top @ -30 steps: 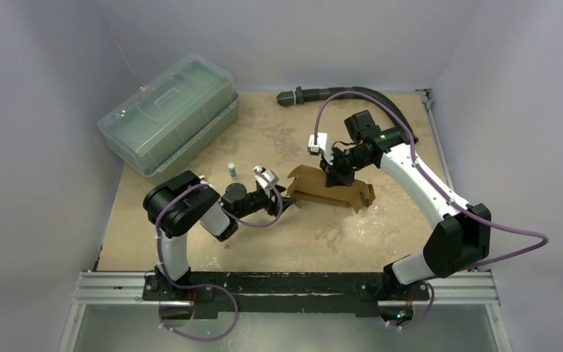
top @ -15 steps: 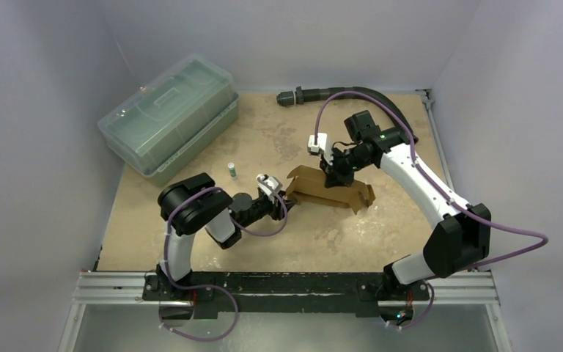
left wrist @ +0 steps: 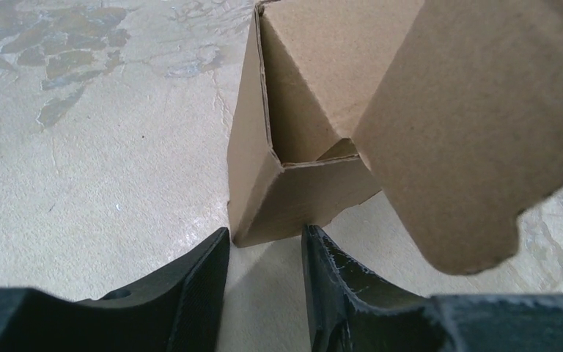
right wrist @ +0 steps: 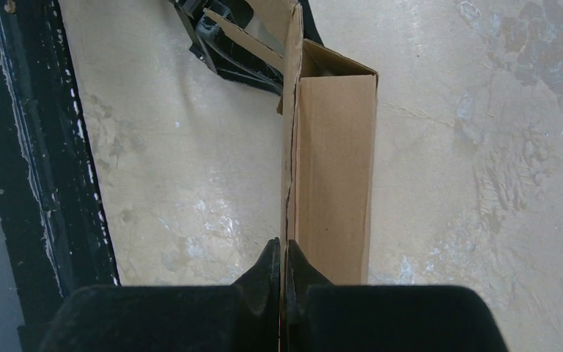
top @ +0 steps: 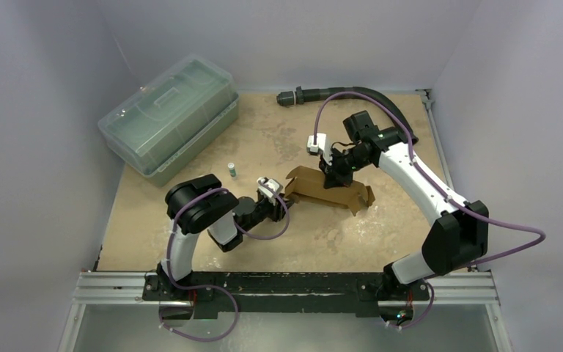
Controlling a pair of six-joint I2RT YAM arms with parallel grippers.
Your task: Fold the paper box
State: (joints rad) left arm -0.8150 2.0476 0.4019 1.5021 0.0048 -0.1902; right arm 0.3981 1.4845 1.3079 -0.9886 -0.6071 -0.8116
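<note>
**Top external view.** The paper box (top: 328,193), a plain brown cardboard die-cut carton with loose flaps, is seen lying on the mottled beige table (top: 308,238). It lies between the two grippers. Its long axis runs from the left gripper (top: 284,198) away to the right, dipping slightly toward the near edge. The right gripper (top: 331,178) is set on the box's upper edge from the far side, and its fingertips are hidden by its own body. The left gripper's jaws are too small to be made out here. Well behind the left gripper a large clear greenish lidded plastic bin (top: 168,117) is seen, with a small vial (top: 232,170) nearer.

**Left wrist view.** The left gripper (left wrist: 264,238) is shown released, its two black fingers (left wrist: 194,282) standing apart with bare table between them. The box's open end (left wrist: 293,183) faces the camera. Its lower corner is just beyond the fingertips and not gripped. A rounded flap (left wrist: 469,125) hangs to the right and covers part of the opening. The far end is cut off.

**Right wrist view.** The right gripper (right wrist: 284,253) is clenched on a thin upright wall of the paper box (right wrist: 335,169). The long axis runs straight away from the fingers. Dark hardware behind the far end is mostly hidden.
</note>
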